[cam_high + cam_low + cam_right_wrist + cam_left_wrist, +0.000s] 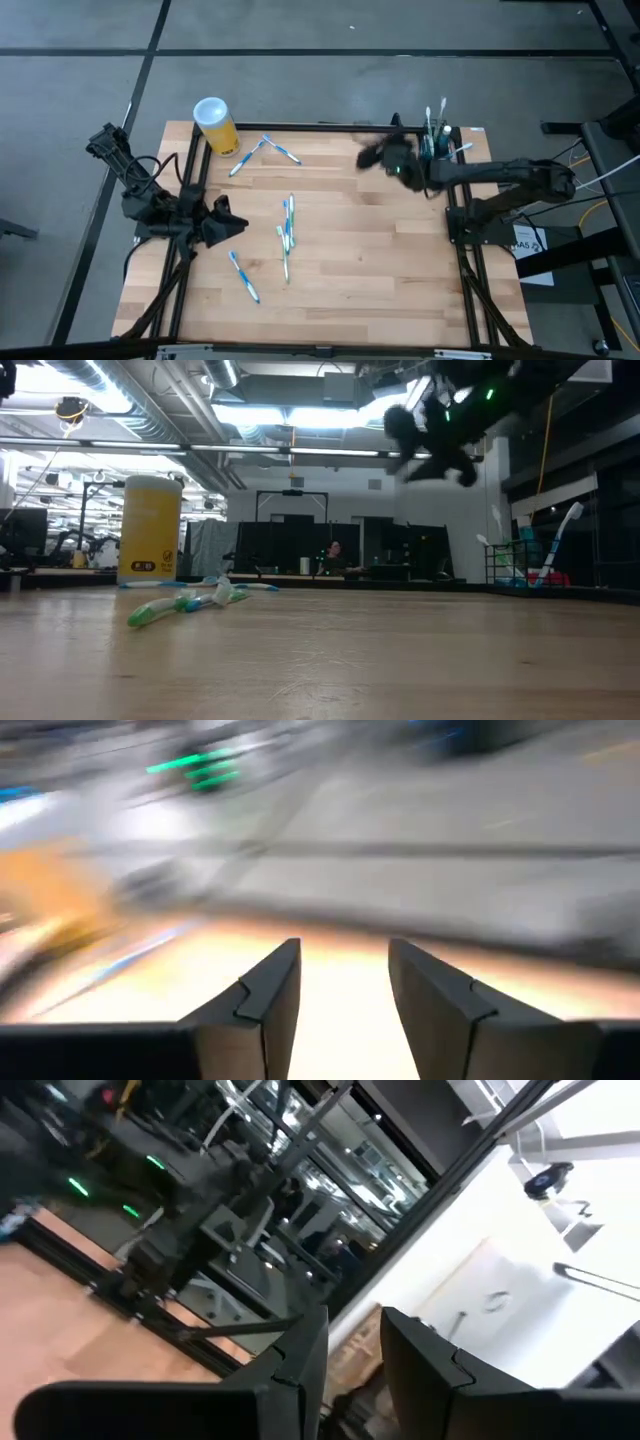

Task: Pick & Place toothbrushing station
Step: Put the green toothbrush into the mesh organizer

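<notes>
Bench layout, seen from above
Cup point(213, 122) at far left corner; toothbrushing station point(441, 142) at far right corner; toothbrushes point(287, 228) scattered between, on the bench point(380, 250).

The table point(380, 250) is pale wooden planks — smooth, with a satin sheen in the low view. The yellow cup point(220, 130) looks like matt plastic under a white lid. The toothbrushes point(287, 228) are glossy plastic — white with blue or green. The table's frame point(465, 290) is black matt metal.

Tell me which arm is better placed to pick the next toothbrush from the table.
Probably the right. Its gripper is raised over the table with open, empty fingers beside the black holder. The left gripper waits high at the left edge, though the loose toothbrushes lie close to it.
</notes>
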You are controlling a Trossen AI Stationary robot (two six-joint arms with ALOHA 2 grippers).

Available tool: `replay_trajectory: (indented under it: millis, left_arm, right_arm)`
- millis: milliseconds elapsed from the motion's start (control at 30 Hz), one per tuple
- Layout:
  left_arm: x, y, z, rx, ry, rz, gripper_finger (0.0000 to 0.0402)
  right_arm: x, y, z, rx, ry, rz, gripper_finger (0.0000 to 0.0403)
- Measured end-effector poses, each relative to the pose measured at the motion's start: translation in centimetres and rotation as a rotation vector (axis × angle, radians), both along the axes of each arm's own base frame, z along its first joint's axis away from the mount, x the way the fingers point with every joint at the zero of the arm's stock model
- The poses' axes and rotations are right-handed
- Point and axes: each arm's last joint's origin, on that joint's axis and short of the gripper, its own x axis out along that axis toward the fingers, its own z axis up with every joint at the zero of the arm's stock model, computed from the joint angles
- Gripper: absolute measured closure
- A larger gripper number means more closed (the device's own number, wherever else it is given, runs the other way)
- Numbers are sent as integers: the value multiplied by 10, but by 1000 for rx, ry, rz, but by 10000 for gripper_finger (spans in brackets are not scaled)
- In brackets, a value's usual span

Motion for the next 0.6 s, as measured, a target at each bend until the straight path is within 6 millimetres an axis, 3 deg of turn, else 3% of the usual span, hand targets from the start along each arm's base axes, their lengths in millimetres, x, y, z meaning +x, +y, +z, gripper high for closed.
replay_trajectory:
  millis: [100, 233, 400, 500, 600]
  left_arm:
    - [0, 2, 0, 38, 5, 45, 311]
    - [-1, 3, 0, 94, 13, 93, 311]
    - [-1, 2, 0, 156, 6, 82, 311]
    - [-1, 1, 1, 190, -8, 44, 311]
    - [0, -3, 0, 225, -20, -5, 311]
  right_arm:
    - [16, 39, -7, 193, -128, 232, 261]
    - [28, 77, -26, 428, -188, 302, 284]
    - [83, 115, -16, 489, -122, 601, 310]
    - [123, 136, -5, 351, 105, 899, 319]
    - [141, 152, -13, 153, 594, 1168, 322]
